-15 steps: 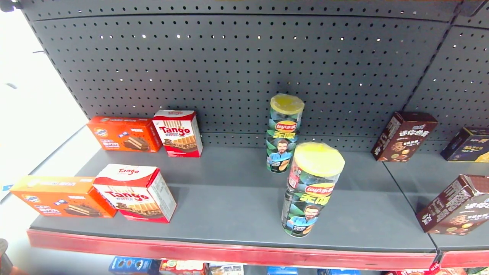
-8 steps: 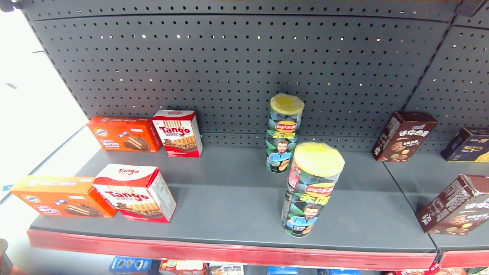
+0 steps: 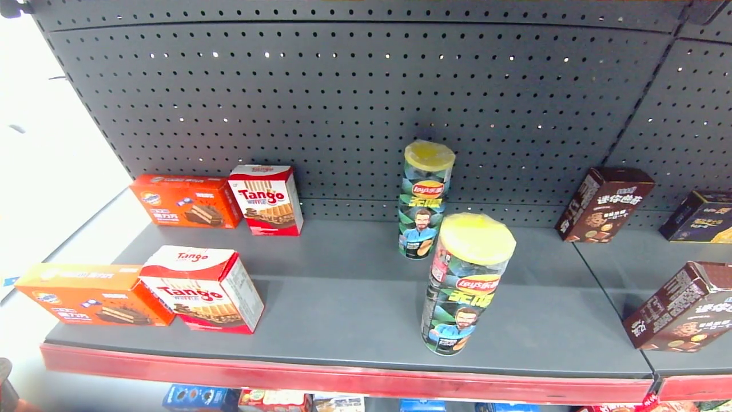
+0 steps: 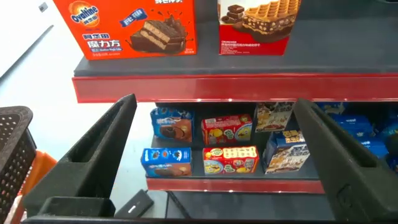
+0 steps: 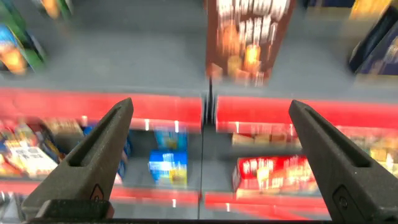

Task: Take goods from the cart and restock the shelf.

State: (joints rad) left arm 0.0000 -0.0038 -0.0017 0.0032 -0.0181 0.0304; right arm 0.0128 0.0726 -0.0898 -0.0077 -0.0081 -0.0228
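The grey shelf (image 3: 343, 309) holds two chip cans with yellow lids, one near the front (image 3: 466, 283) and one at the back (image 3: 426, 197). Left of them stand two red-and-white wafer boxes (image 3: 203, 289) (image 3: 267, 199) and two orange cake boxes (image 3: 94, 294) (image 3: 186, 200). My left gripper (image 4: 213, 102) is open and holds nothing, hanging below the shelf's red front edge (image 4: 249, 87), under an orange box (image 4: 127, 28). My right gripper (image 5: 211, 104) is open too, in front of a brown cookie box (image 5: 249, 40).
Brown cookie boxes (image 3: 603, 203) (image 3: 680, 306) stand on the right, beside a dark box (image 3: 697, 217). A perforated back panel (image 3: 354, 103) closes the shelf. A lower shelf carries several small boxes (image 4: 227, 146). A dark woven basket (image 4: 12, 149) sits beside the left gripper.
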